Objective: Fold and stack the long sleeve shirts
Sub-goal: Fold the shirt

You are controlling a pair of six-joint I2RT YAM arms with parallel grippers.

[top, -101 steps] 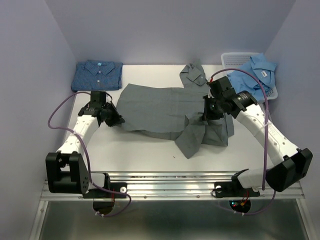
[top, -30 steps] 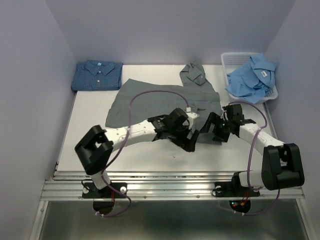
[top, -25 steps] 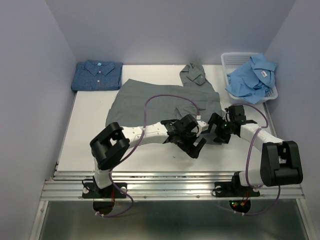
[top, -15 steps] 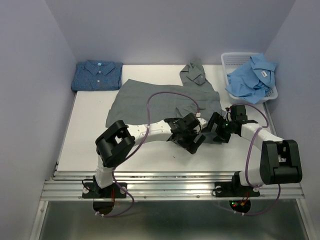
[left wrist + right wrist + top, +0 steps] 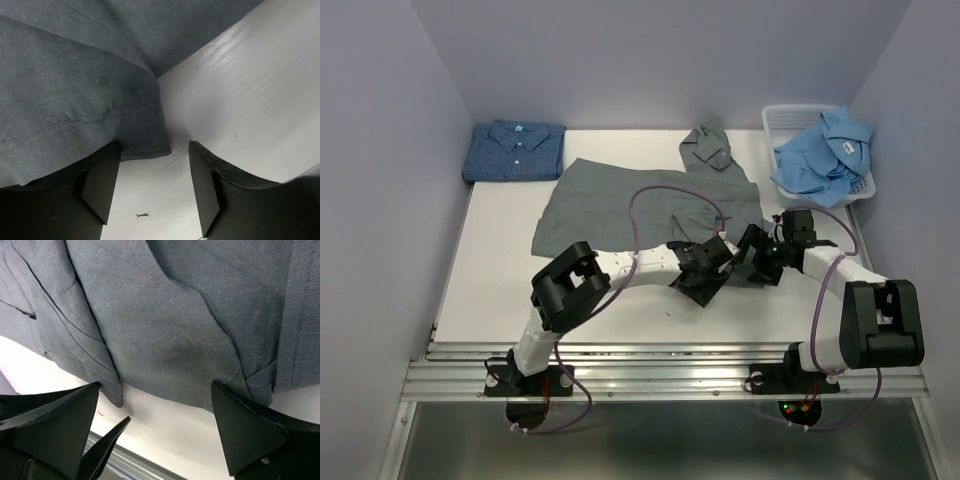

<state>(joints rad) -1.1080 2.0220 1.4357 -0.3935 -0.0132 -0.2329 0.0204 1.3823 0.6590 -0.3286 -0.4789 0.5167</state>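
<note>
I'm folding the grey shirt (image 5: 640,205), which lies spread in the middle of the surface (image 5: 490,260). My left tool (image 5: 152,187) gapes around its near hem corner, gripping nothing. The right tool (image 5: 155,440) hangs wide open over the same edge, empty. Next, I reckon, the left should pinch that hem and carry it far.

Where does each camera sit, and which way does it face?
Top external: above and behind the bases, looking down at the table; both arms reach the grey shirt.
Left wrist: on the left arm, facing down at the shirt's hem corner; the open left gripper frames it.
Right wrist: on the right arm, facing shirt folds; the wide-open right gripper shows.
Shared: all show the grey shirt's near edge on the table.
</note>
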